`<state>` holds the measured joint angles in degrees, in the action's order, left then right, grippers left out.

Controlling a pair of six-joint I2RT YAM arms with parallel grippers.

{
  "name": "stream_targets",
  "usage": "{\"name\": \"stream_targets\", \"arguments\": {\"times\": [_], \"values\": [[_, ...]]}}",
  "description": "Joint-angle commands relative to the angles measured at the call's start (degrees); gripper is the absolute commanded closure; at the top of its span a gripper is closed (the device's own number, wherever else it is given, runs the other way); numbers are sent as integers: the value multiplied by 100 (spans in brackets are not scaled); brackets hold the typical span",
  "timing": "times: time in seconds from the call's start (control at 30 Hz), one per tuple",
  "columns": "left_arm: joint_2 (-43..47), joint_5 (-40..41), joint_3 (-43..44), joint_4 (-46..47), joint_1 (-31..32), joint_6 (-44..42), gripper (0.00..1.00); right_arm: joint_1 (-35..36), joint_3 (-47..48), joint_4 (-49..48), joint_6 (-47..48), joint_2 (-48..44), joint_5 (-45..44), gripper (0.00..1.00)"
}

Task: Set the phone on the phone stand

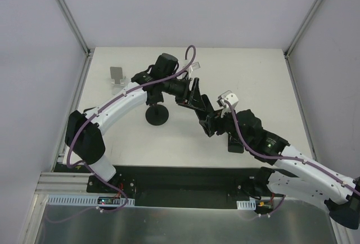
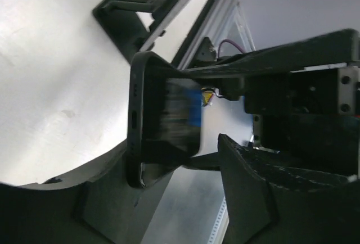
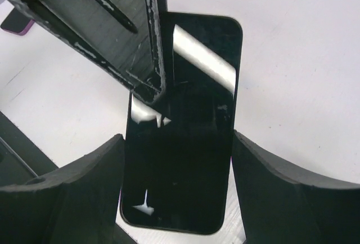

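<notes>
Ok, phone (image 3: 197,114) is held up between both arms, right of the phone stand (image 1: 157,115). Right claw (image 3: 177,145) clamps its long edges; left claw (image 1: 197,99) overlaps its top, grip unclear. Confirm 1 firm hold before freeing the other

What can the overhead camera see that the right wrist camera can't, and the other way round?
Only the overhead view: the phone stand and a small silver stand behind it. Only the right wrist view: the phone close up, its glossy screen flanked by the right gripper. Both: the left gripper, reaching toward the right one.
</notes>
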<state>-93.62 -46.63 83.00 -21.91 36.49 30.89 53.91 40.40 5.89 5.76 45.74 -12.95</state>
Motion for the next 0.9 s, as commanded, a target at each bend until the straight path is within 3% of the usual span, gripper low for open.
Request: {"name": "stream_targets", "arguments": {"times": [0.0, 0.03, 0.2, 0.23, 0.33, 0.37, 0.4, 0.47, 0.5, 0.6, 0.67, 0.73, 0.87], "values": [[11, -733, 199, 433, 86, 276, 52, 32, -67, -492, 162, -231, 73, 99], [-7, -751, 181, 451, 104, 294, 64, 41, -85, -501, 171, -249, 56, 99], [125, -716, -3, 512, 139, 286, 96, 58, -173, -501, 136, -355, 47, 99], [221, -646, -64, 512, 139, 259, 100, 67, -199, -492, 110, -381, 38, 99], [510, -225, -187, 512, 148, 145, 100, 93, -147, -431, -48, -399, 108, 99], [608, -50, -231, 504, 157, 119, 100, 102, -94, -257, -127, -399, 108, 91], [722, 135, -275, 504, 157, 58, 100, 102, -7, -125, -241, -347, 82, 62], [1143, 881, -460, 521, 183, -48, 100, 120, 308, 427, -802, -250, -58, 40], [1319, 1162, -530, 513, 192, -170, 100, 128, 406, 622, -1031, -145, -67, 24], [2239, 2112, -934, 731, 192, -251, 100, 146, 626, 1115, -1831, 5, -76, 4], [2637, 2403, -1408, 1205, 192, -242, 100, 155, 636, 1169, -2348, -3, -6, 0], [3199, 2518, -1820, 1469, 192, -119, 100, 155, 469, 933, -2570, -143, 239, 3], [4008, 2361, -2445, 2434, 192, 232, 100, 155, -172, -714, -2913, -407, 898, 3]]}}
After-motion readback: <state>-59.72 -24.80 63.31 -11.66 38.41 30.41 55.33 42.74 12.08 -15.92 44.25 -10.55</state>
